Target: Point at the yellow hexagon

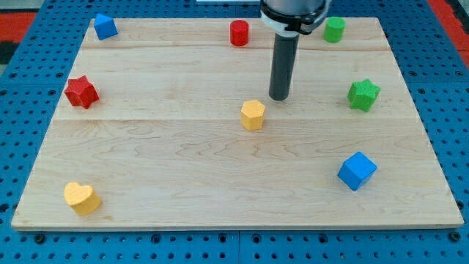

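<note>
Tip: my tip (278, 97) has no fingers to open or close, being the bare end of a dark upright rod; it rests on the board just up and right of the yellow hexagon, a narrow gap between them.
Far left: red star (81, 92) at mid-left; yellow heart (81, 198) at lower left.
Upper left: blue block (105, 26), shape unclear.
Top centre: red cylinder (239, 33).
Centre: yellow hexagon (253, 115), a short six-sided prism, flat pale top, darker orange-yellow sides, standing alone mid-board.
Upper right: green cylinder (334, 29).
Right: green star (363, 94); blue cube (357, 171) at lower right.
Surface: pale wooden board (183, 169).
</note>
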Robot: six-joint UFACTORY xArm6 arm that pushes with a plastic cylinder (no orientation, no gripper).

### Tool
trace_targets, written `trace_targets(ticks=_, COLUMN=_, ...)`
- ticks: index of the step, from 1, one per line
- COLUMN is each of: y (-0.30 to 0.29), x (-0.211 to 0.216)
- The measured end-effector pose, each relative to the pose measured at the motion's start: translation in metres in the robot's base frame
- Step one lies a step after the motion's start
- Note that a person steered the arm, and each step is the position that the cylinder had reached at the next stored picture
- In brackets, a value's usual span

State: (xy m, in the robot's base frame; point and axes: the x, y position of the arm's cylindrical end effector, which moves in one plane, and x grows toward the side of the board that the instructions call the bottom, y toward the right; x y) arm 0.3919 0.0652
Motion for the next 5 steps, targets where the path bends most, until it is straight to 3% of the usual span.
trace_targets(ticks=2, y=-0.003, x=0.038)
trace_targets(ticks=4, y=-0.005, x=0.039)
trace_targets(ticks=5, y=-0.019, x=0.02)
